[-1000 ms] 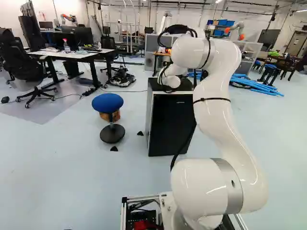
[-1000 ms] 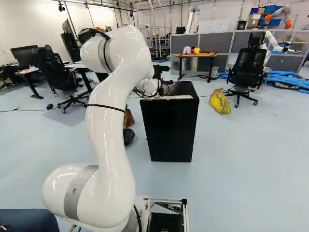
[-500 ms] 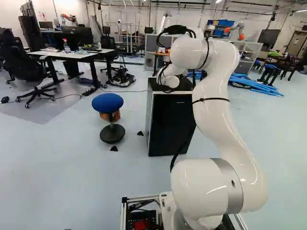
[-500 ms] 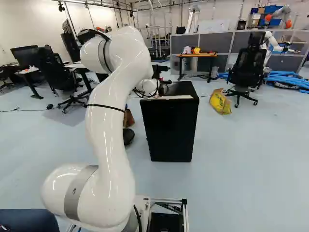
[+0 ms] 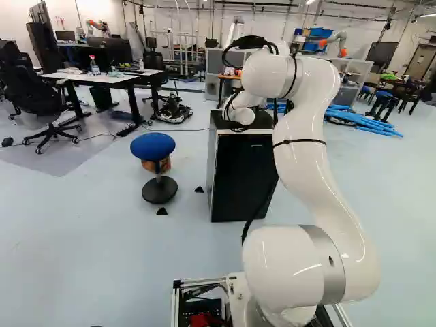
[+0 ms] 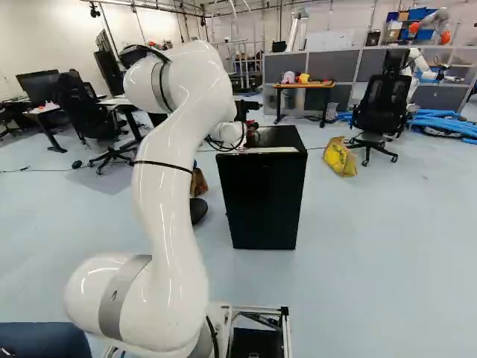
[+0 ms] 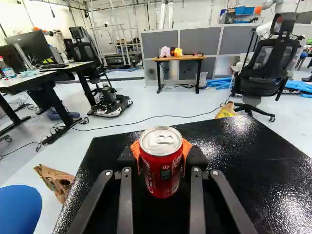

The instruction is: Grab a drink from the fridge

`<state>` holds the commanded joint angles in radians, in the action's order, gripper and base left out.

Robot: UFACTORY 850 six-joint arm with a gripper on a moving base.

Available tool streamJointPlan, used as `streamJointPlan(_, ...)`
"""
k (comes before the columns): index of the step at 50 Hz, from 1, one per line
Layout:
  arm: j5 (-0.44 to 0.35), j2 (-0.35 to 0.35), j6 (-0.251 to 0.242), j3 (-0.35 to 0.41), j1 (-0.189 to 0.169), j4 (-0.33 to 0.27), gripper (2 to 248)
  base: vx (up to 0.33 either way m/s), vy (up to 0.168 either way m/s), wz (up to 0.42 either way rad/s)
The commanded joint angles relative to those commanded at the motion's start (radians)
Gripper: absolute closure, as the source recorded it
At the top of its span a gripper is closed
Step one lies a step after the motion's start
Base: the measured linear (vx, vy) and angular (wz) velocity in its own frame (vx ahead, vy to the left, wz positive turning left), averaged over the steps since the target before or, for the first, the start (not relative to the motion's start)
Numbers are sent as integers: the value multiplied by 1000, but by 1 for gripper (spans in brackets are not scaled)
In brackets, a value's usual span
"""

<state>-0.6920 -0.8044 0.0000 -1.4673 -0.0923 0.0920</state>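
The arm (image 6: 173,201) arches forward, wrist (image 6: 228,133) seemingly level; the claw (image 6: 251,137) grips, fingers (image 7: 196,160) parted.

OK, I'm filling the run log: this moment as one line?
gripper: shut on red can | can: upright over fridge top, contact unclear | fridge door: shut

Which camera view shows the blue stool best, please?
The left base view, because the stool shows whole there; the wrist view shows part of its seat, the right base view part of its foot.
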Motion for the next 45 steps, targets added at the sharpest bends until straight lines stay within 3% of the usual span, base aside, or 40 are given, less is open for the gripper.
streamJointPlan(45, 0, 68, 0, 0, 0, 0, 150, 0, 0, 0)
